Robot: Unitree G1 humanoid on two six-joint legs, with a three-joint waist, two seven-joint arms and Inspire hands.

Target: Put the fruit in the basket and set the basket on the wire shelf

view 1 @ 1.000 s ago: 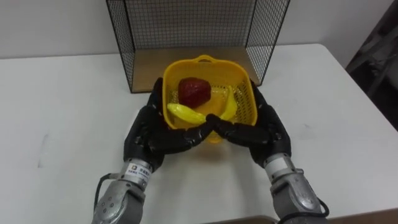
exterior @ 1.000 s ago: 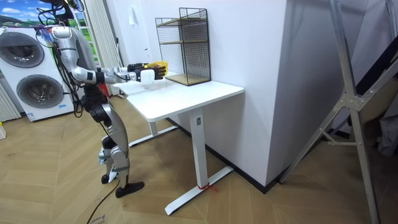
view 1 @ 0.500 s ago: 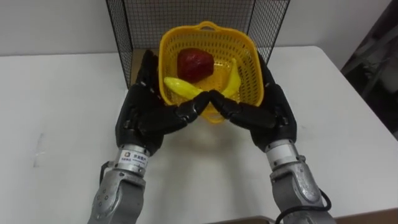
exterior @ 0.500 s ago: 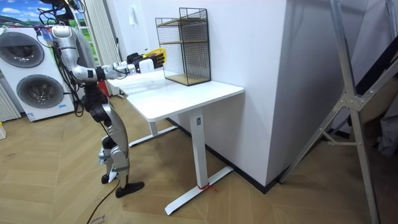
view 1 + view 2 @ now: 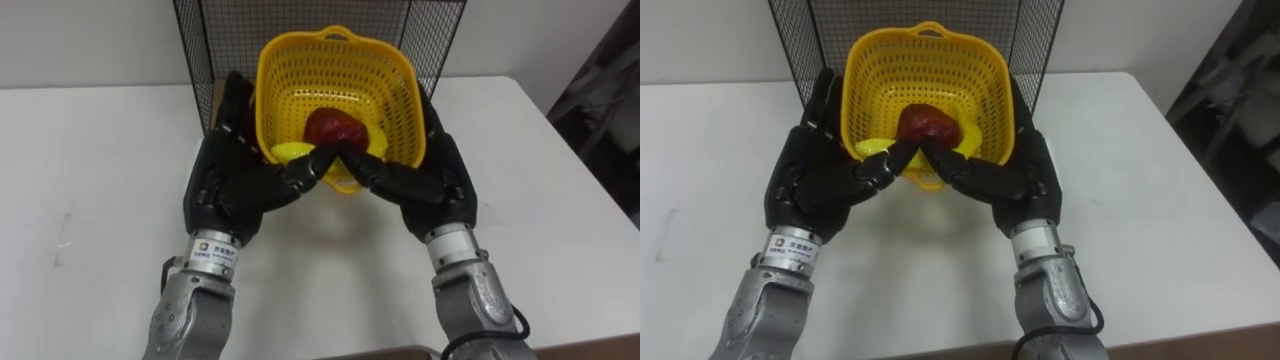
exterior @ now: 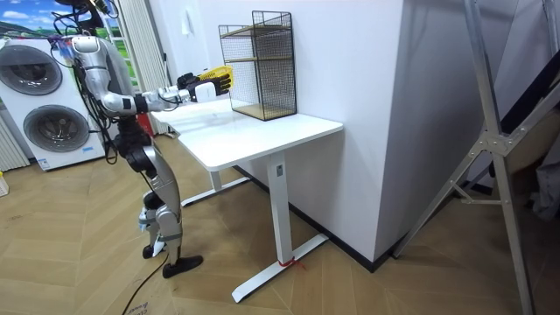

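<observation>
Above the white table (image 5: pixel 100 150), the yellow basket (image 5: pixel 340 85) is clasped from both sides, the left hand (image 5: pixel 235 185) and the right hand (image 5: pixel 425 185) each curled round a wall with thumbs hooked over the near rim. It is held tipped toward the robot, so that the red fruit (image 5: pixel 334 128) and the banana (image 5: pixel 290 152) are gathered at its near edge. Before it is carried into the wire shelf (image 5: pixel 225 30) just behind, it should be levelled, lest fruit be spilled, and guided squarely between the mesh sides.
</observation>
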